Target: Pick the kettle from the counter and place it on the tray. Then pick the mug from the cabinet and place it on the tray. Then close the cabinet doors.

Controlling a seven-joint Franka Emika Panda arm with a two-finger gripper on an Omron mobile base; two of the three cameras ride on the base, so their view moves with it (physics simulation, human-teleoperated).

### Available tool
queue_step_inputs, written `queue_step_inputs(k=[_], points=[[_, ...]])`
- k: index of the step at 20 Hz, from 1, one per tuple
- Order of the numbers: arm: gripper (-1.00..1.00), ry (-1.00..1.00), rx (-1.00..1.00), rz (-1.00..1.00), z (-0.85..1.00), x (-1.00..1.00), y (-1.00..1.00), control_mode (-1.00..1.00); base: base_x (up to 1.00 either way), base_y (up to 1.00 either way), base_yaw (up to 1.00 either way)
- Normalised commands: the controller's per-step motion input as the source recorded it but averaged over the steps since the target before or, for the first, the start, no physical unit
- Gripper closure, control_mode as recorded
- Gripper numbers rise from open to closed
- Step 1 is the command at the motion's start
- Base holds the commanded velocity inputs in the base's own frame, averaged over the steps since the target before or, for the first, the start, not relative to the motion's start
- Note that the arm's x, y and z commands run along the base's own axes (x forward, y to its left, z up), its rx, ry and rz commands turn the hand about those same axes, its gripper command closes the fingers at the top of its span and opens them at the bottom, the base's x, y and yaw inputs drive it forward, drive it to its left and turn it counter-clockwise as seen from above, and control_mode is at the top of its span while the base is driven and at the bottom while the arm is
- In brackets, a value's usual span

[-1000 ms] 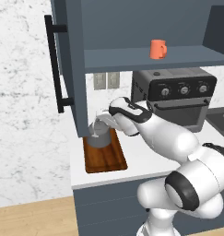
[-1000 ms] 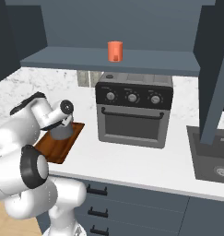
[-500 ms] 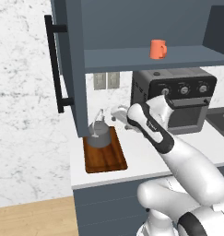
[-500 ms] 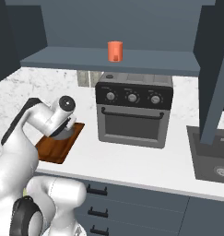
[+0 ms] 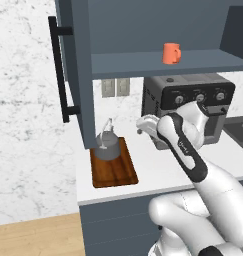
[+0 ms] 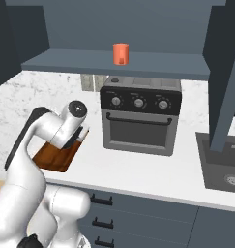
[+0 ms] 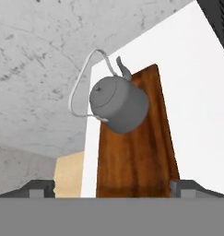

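Gripper [image 5: 142, 125] hangs wide open and empty above the counter [image 5: 158, 167], just right of the tray [image 5: 113, 170], where the kettle [image 5: 107, 145] sits. By my reading the mug [image 5: 171, 53] is next: it stands on the cabinet [image 5: 158, 30] shelf, up and to the right of the fingers. Forearm lies roughly level, elbow bent, hand pointing left toward the tray.
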Motion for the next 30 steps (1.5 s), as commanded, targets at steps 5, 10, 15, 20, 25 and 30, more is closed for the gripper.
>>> queue_step_inputs(k=[5,10,15,20,25,30], points=[[-1.0,0.19,-0.25,-0.02,0.75,-0.63,-0.66,-1.0,0.0,0.0,0.0],[-1.0,0.21,-0.29,-0.01,0.81,-0.49,-0.9,-1.0,0.0,0.0,0.0],[-1.0,0.06,-0.27,0.02,0.5,-0.41,-0.64,-1.0,0.0,0.0,0.0],[-1.0,0.0,-0.07,0.06,0.0,-0.16,-0.2,-1.0,0.0,0.0,0.0],[-1.0,0.0,0.0,0.0,0.0,0.0,0.0,-1.0,0.0,0.0,0.0],[-1.0,-0.07,0.0,0.1,0.2,0.01,0.0,-1.0,0.0,0.0,0.0]])
